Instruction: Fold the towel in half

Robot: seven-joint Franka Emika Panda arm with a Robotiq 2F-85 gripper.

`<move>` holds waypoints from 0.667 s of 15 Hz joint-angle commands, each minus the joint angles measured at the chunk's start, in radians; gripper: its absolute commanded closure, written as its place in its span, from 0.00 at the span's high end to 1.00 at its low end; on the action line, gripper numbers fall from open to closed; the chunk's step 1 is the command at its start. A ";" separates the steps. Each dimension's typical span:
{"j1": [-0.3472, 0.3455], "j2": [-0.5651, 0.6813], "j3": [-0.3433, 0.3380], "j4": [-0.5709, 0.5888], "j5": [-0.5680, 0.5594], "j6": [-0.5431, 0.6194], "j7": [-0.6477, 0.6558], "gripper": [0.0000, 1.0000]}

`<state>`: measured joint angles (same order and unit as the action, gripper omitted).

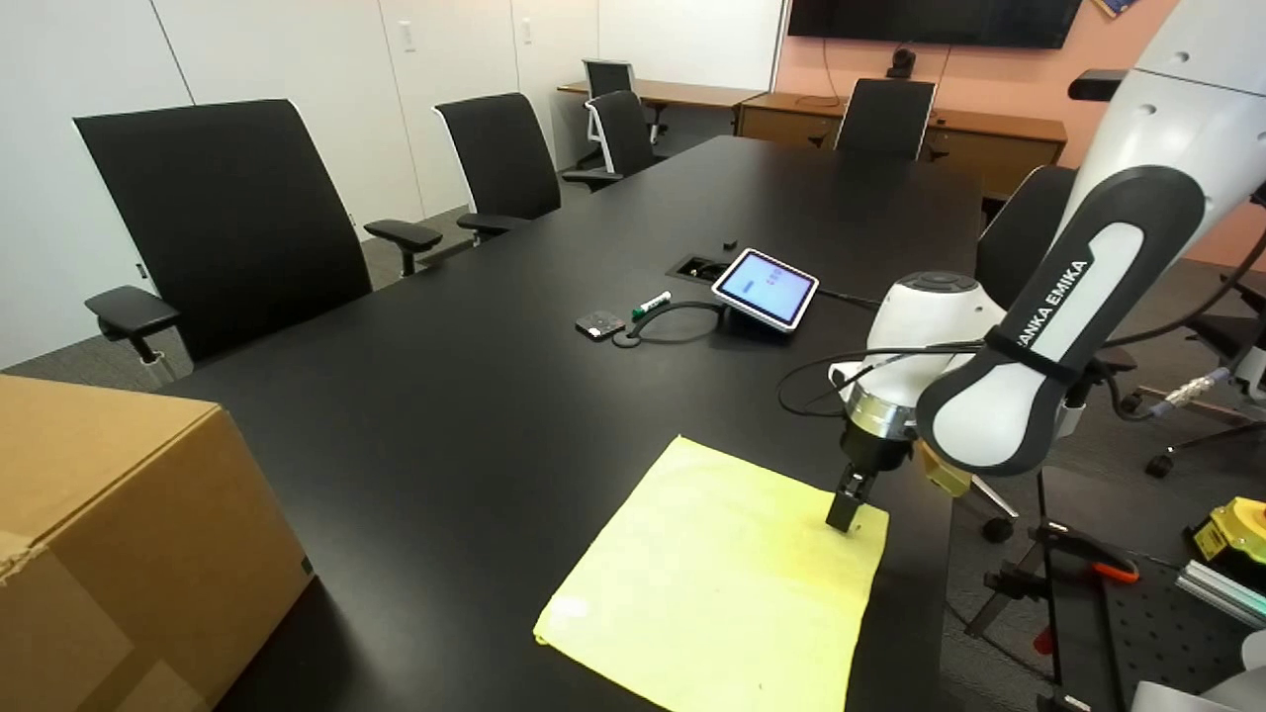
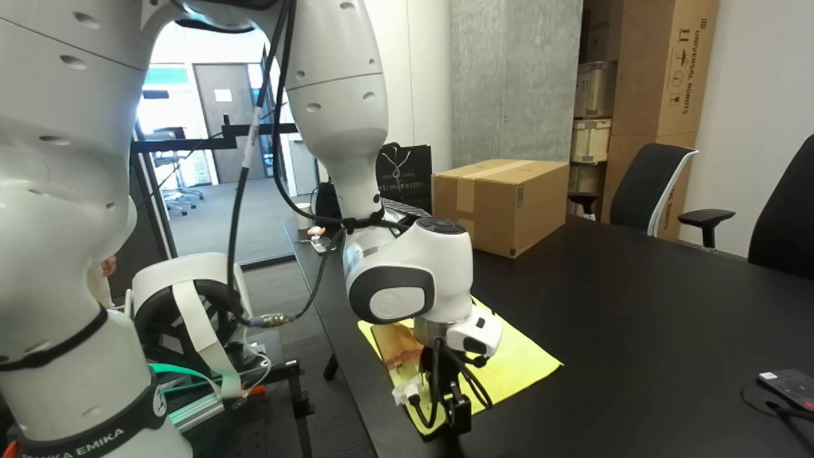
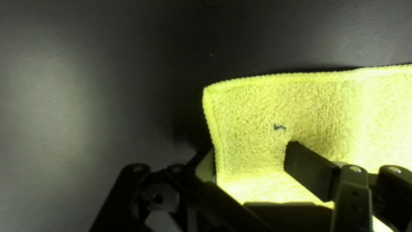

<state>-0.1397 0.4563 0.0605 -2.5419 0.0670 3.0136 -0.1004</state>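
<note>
Towel (image 1: pixel 717 581) touching wide-parted jaws.

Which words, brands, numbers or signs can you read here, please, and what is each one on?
"ANKA EMIKA": robot arm, start hidden.
"KA EMIKA": arm's lower band, start unclear.
"timissimi": black bag, start unclear, smaller line unreadable.
"UNIVERSAL ROBOTS": tall brown carton, beside handling symbols.
Too small or blurred: tablet screen, label on yellow tool, label on cardboard box.
Towel: dark mark, no readable word.
</note>
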 commanded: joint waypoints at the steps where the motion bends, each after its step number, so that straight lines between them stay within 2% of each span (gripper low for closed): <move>1: 0.044 -0.011 -0.052 -0.001 -0.025 -0.033 0.031 0.30; 4: 0.074 -0.030 -0.086 -0.002 -0.031 -0.070 0.052 0.08; 7: 0.106 -0.053 -0.112 -0.004 -0.034 -0.116 0.086 0.03; 8: 0.123 -0.055 -0.123 -0.003 -0.037 -0.120 0.104 0.07; 10: 0.139 -0.074 -0.129 -0.006 -0.039 -0.135 0.122 0.05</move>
<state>-0.0439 0.4285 -0.0382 -2.5417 0.0555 2.9192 -0.0344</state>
